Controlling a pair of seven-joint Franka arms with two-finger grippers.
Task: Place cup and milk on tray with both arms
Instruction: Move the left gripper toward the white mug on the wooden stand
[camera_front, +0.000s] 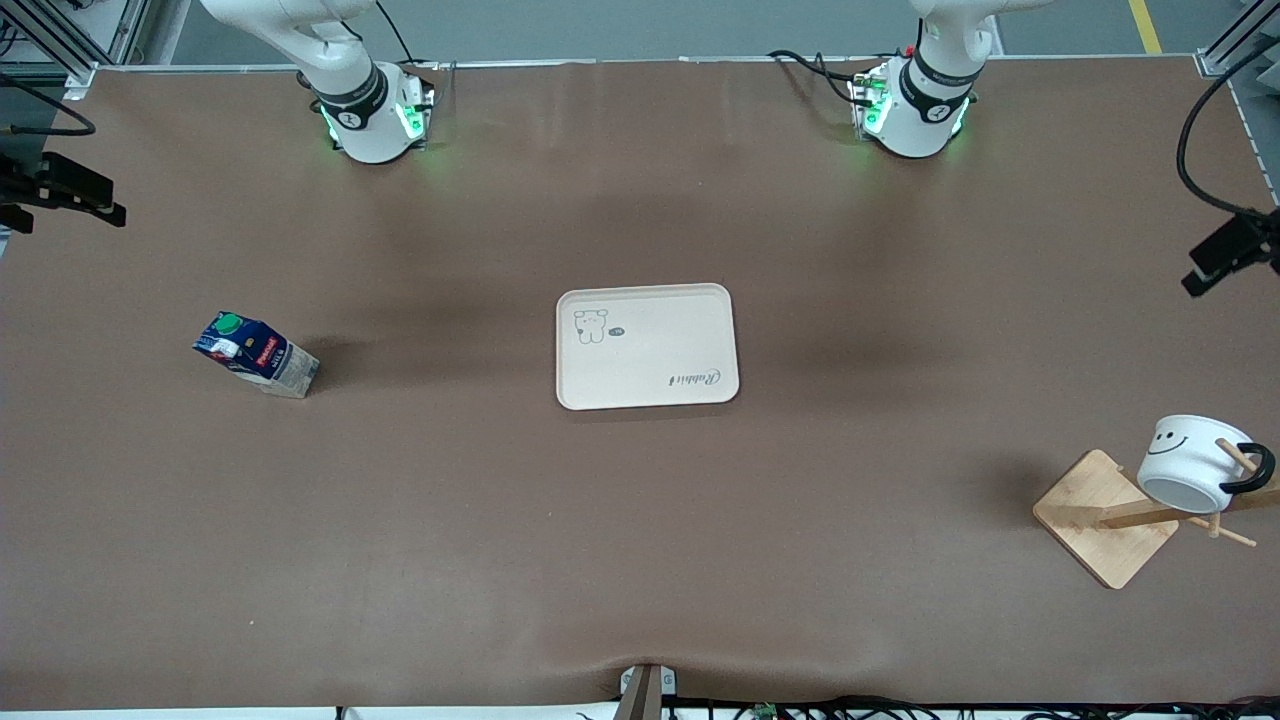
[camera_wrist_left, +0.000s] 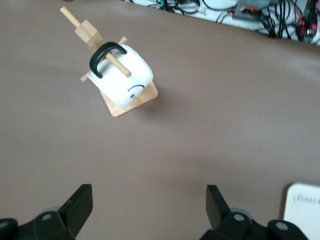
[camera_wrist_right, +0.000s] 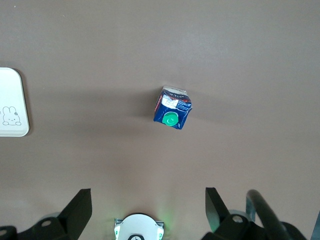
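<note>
The cream tray (camera_front: 650, 370) lies flat at the middle of the table, with nothing on it. The white smiley cup (camera_front: 1190, 465) hangs by its black handle on a peg of a wooden rack (camera_front: 1100, 520) toward the left arm's end, nearer to the front camera than the tray. The blue milk (camera_front: 255, 352) with its green cap stands toward the right arm's end. High over bare table, my left gripper (camera_wrist_left: 148, 197) is open, with the cup (camera_wrist_left: 125, 75) and a tray corner (camera_wrist_left: 304, 207) below. My right gripper (camera_wrist_right: 148, 200) is open above its own base, the milk (camera_wrist_right: 172, 107) apart from it.
The rack's square wooden base (camera_wrist_left: 145, 97) and slanted post (camera_wrist_left: 87, 32) carry several pegs around the cup. My black grippers hang over both ends of the table. Cables (camera_wrist_left: 240, 10) run along the table's edge near the front camera.
</note>
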